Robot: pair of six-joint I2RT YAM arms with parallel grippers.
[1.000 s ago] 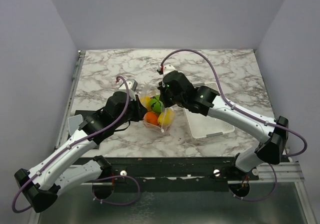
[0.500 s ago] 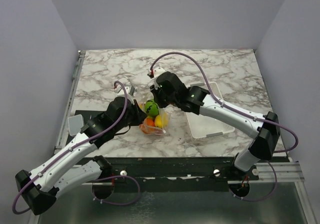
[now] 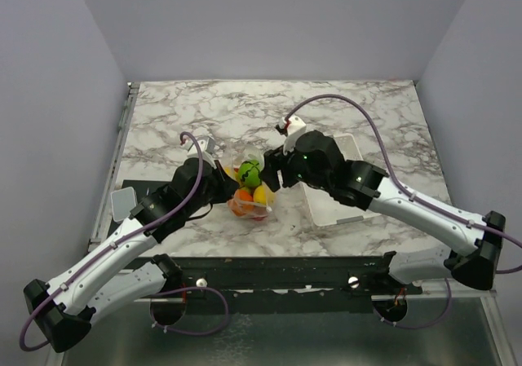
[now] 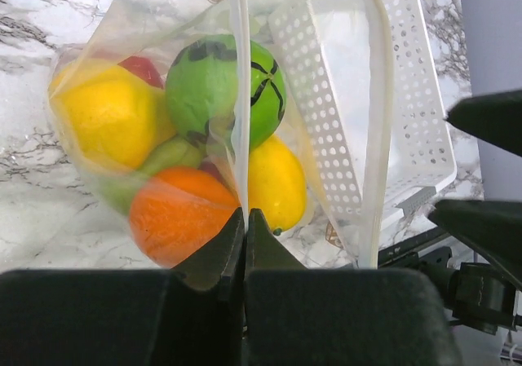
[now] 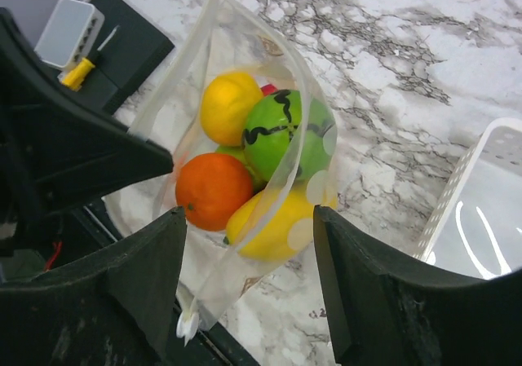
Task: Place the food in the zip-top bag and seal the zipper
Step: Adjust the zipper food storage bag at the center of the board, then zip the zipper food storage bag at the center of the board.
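Pinching one lip of the zipper (image 4: 239,72), the left fingers (image 4: 214,256) are clamped on the zip-top bag (image 5: 214,280). The right fingers (image 5: 139,260) stand wide apart above it, gripping nothing. The mouth gapes, with the far lip apart from the held one. Inside sit a green striped ball (image 4: 224,89), an orange (image 4: 179,215), yellow fruits (image 4: 110,117) and a red piece (image 4: 143,68). The white tray (image 3: 338,195) lies just beside the bag on the marble surface (image 3: 204,113). A white box (image 5: 72,28) rests on a black mat (image 5: 134,52) behind the left arm.
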